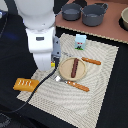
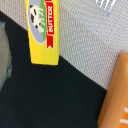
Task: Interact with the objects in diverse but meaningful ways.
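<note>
In the exterior view the white arm hangs over the near-left part of the beige placemat. Its gripper is mostly hidden by the wrist, but the jaws stand wide open. A round tan plate holds the dark brown sausage. The orange ridged bread block lies at the mat's left edge. It also shows in the wrist view. The white-and-blue carton stands upright behind the plate. The flat yellow red-labelled butter box shows in the wrist view, and a corner of it in the exterior view, half on the mat.
Two grey pots stand on the brown surface at the back. An orange-handled knife lies right of the plate. An orange-handled fork lies in front of it; its tines show in the wrist view. A black cable trails from the wrist.
</note>
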Robot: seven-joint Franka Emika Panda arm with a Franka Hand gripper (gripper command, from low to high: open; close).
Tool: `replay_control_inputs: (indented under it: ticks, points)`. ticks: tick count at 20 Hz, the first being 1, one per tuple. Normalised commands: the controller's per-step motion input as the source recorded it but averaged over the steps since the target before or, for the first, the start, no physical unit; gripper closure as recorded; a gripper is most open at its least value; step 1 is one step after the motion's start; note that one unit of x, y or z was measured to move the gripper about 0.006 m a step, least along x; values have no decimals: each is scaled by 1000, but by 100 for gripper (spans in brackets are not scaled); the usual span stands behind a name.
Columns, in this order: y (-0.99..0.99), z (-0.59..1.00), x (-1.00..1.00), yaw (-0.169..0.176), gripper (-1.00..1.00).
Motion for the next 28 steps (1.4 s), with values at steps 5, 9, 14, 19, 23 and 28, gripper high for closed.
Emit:
replay_control_inputs:
  ticks: [5, 9, 14, 19, 23, 28]
  points:
    - [224, -161, -441, -105, -100]
    - [409, -42, -436, -48, -100]
    - [463, -134, -204, -5, -100]
    - [398, -100, -1, 33, -100]
    - [311, -98, 59, 93, -100]
    - [223, -186, 15, 87, -100]
